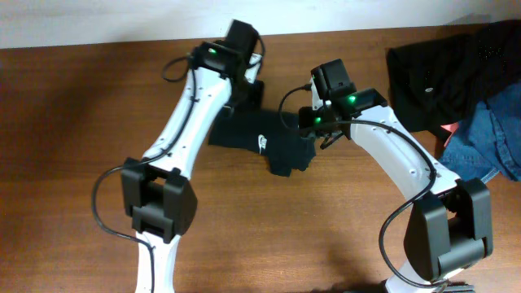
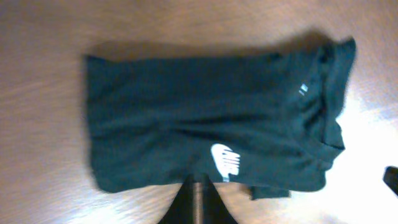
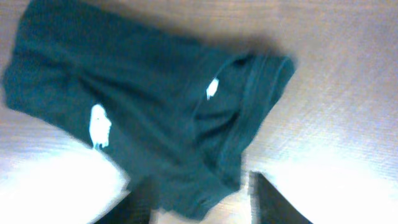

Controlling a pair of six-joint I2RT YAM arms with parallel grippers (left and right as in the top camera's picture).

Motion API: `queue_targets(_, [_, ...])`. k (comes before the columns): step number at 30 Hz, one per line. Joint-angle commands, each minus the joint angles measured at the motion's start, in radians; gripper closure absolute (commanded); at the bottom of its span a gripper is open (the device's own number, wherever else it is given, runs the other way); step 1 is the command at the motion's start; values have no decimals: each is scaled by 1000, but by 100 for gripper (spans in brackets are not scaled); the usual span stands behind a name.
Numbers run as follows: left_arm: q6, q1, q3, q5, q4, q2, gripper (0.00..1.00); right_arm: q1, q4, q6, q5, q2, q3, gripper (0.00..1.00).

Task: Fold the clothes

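The black T-shirt (image 1: 281, 150) lies folded into a rough rectangle at the middle of the wooden table (image 1: 73, 122), its white logo (image 1: 264, 143) facing up. The left gripper (image 2: 196, 194) sits at the shirt's 11 o'clock edge with its fingers pressed together; I cannot tell whether any fabric is caught between them. The right gripper (image 3: 202, 199) is at the shirt's 3 o'clock end, by the collar, fingers spread and pinching nothing. At 2 o'clock from the shirt lie a black garment (image 1: 440, 73) and blue denim (image 1: 488, 142).
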Motion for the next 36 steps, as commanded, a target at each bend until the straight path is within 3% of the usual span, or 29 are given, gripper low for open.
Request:
queue_targets(1, [-8, -36, -48, 72, 16, 79, 99, -2, -3, 25, -135, 16, -21, 89])
queue_targets(2, [-8, -47, -53, 88, 23, 93, 99, 1, -2, 26, -144, 21, -26, 96])
queue_targets(15, [-8, -96, -58, 119, 77, 183, 99, 71, 140, 37, -150, 42, -128, 96])
queue_targets(22, [-7, -79, -58, 119, 76, 184, 99, 56, 129, 29, -75, 34, -144, 96])
queue_targets(36, [-7, -79, -58, 109, 76, 190, 99, -273, 18, 32, -101, -7, -177, 96])
